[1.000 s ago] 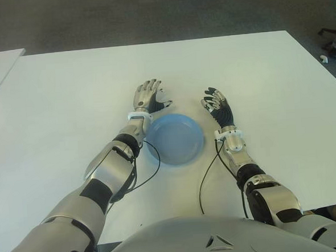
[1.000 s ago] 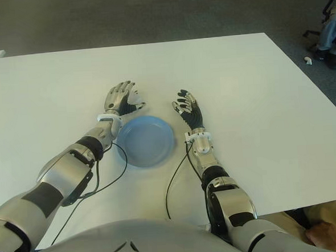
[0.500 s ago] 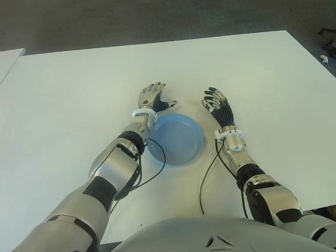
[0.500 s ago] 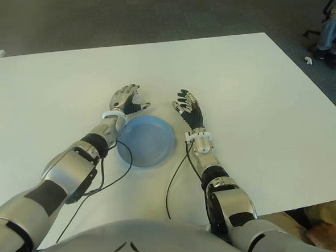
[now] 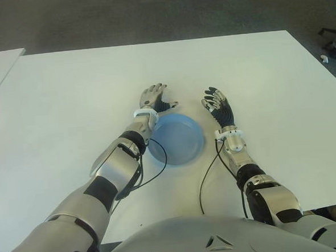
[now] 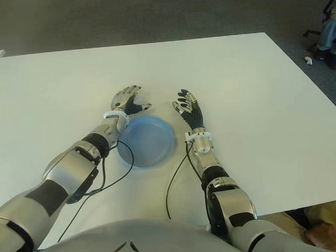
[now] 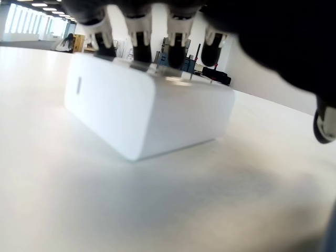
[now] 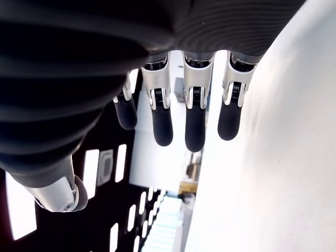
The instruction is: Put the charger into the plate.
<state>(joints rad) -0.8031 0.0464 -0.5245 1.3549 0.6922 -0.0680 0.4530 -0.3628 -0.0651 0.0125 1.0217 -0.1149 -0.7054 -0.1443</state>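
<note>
White charger [image 7: 147, 113] flat on the white table [image 5: 69, 98], just beyond the blue plate [image 5: 177, 139], under the left hand [image 5: 154, 98], fingertips [image 7: 142, 39] along its top, not clasped. Right hand [image 5: 218, 106] right of plate, fingers spread, empty.

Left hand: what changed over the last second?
The left hand moved slightly right and closer to the plate's far-left rim, its fingers lowering onto the top of the white charger, which still lies on the table, not yet gripped or lifted. The plate and the open right hand stayed put.
</note>
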